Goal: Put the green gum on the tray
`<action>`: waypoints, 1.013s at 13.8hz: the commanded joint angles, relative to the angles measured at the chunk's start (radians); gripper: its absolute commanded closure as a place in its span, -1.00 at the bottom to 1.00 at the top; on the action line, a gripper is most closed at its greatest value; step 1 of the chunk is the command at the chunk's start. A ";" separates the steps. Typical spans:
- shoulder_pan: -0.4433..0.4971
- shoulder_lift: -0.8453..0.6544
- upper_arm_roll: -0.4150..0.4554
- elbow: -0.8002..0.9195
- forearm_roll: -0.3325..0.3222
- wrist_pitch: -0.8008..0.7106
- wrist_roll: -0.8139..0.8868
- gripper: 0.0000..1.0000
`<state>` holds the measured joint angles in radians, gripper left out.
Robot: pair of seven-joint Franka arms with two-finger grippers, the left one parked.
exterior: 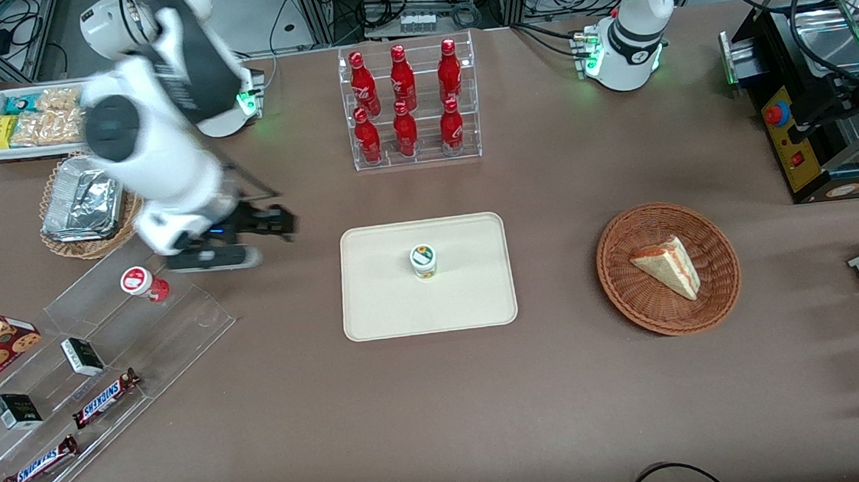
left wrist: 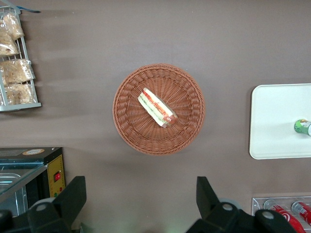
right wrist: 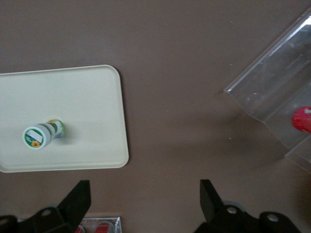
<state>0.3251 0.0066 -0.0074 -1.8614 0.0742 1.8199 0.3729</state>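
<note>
One green gum (exterior: 423,260) stands upright mid-tray (exterior: 381,306), well apart from the gripper (exterior: 263,223), whose jaws are spread and empty.

Brown table (exterior: 443,408) carried a tray (exterior: 381,306), wicker basket (exterior: 714,249), bottle rack (exterior: 413,104), acrylic stand (exterior: 176,330), gripper (exterior: 286,223) above, open-fingered.

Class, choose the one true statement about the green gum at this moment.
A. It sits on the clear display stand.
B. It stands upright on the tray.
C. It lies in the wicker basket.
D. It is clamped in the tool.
B: the green gum stands upright near the middle of the tray, while the open, empty tool is off the tray, toward the working arm's end of the table.
</note>
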 commanded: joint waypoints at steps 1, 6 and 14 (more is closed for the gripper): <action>-0.114 -0.060 0.004 -0.019 0.013 -0.082 -0.113 -0.99; -0.270 -0.056 0.004 0.056 -0.057 -0.159 -0.236 -0.99; -0.377 -0.030 0.004 0.154 -0.091 -0.194 -0.299 -0.99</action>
<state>-0.0392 -0.0492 -0.0113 -1.7598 0.0040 1.6570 0.0859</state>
